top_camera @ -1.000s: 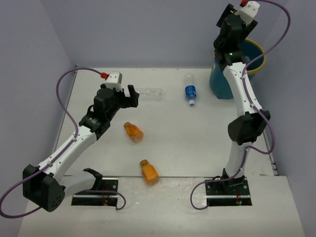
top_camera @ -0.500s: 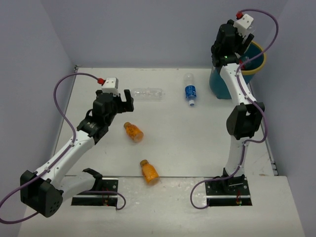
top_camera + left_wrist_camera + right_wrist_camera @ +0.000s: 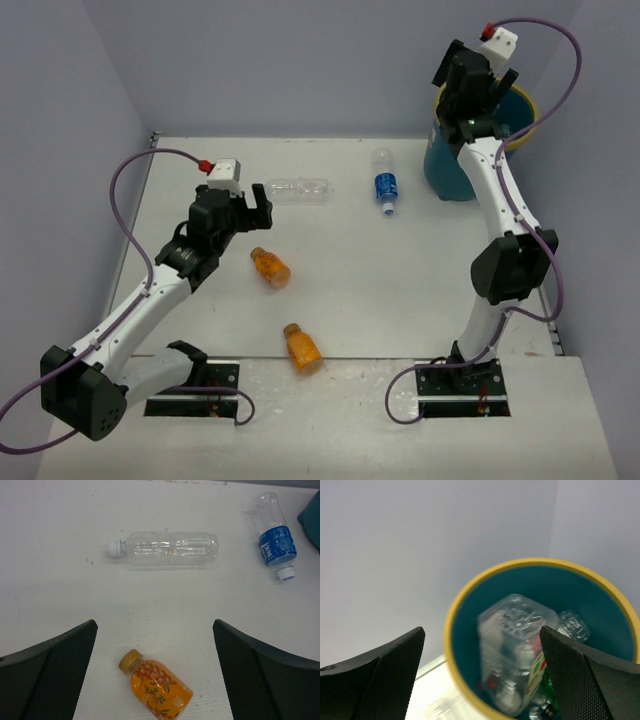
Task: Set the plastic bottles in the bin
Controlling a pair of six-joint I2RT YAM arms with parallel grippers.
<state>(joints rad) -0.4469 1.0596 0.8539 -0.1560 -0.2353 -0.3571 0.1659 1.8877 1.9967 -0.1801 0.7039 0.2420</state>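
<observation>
My left gripper [image 3: 257, 206] is open and empty above the table, between a clear plain bottle [image 3: 300, 189] and an orange bottle [image 3: 270, 267]. In the left wrist view the open gripper [image 3: 154, 626] hangs over the orange bottle [image 3: 156, 690], with the clear bottle [image 3: 165, 548] and a blue-labelled bottle [image 3: 276, 542] beyond it. A second orange bottle [image 3: 302, 348] lies near the front edge. My right gripper [image 3: 482, 88] is open over the teal bin [image 3: 445, 165]. In the right wrist view the open gripper [image 3: 481, 630] looks into the bin [image 3: 451, 630], which holds a blurred clear red-labelled bottle [image 3: 515, 655], a green bottle [image 3: 547, 686] and a clear bottle [image 3: 572, 625].
The blue-labelled bottle [image 3: 385, 185] lies just left of the bin. The bin stands at the table's far right corner by the back wall. Purple cables loop from both wrists. The bin's edge [image 3: 312, 517] shows at the right of the left wrist view.
My right gripper has come down over the bin's mouth. My left gripper has moved a little left and towards me, over the orange bottle.
</observation>
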